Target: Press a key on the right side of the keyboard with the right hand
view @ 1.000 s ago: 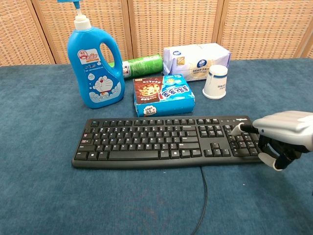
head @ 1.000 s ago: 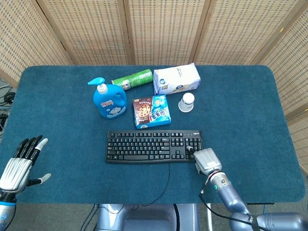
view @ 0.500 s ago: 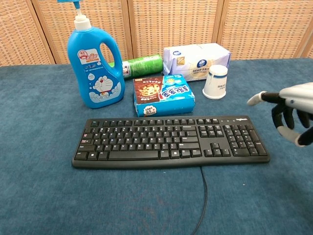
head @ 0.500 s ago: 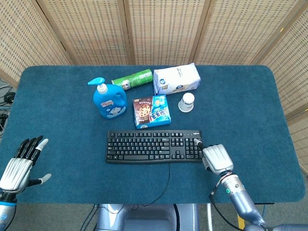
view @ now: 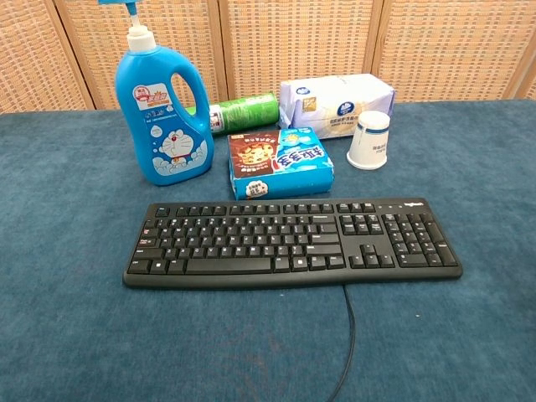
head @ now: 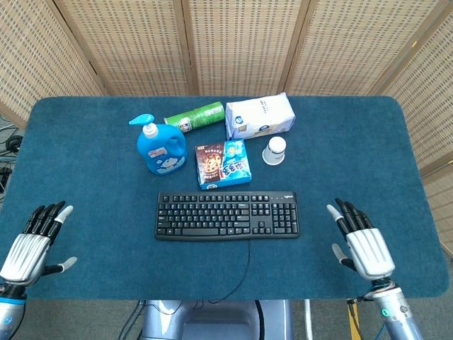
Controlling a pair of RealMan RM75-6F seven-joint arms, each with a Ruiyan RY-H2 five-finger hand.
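Observation:
A black keyboard (head: 226, 215) lies flat on the blue table, its cable running toward the front edge; the chest view shows the keyboard (view: 293, 242) whole with nothing over it. My right hand (head: 362, 243) hovers to the right of the keyboard, apart from it, fingers spread and holding nothing. My left hand (head: 32, 240) hangs at the table's front left corner, fingers spread and empty. Neither hand appears in the chest view.
Behind the keyboard stand a blue pump bottle (head: 160, 145), a lying green can (head: 195, 116), a snack box (head: 223, 163), a white tissue pack (head: 259, 116) and an upturned white cup (head: 274, 150). Wicker screens (head: 233, 42) close off the back.
My right hand lifted off the keyboard's right-side keys, pulled away to the right and spread its fingers. It has left the chest view. The left hand stayed put.

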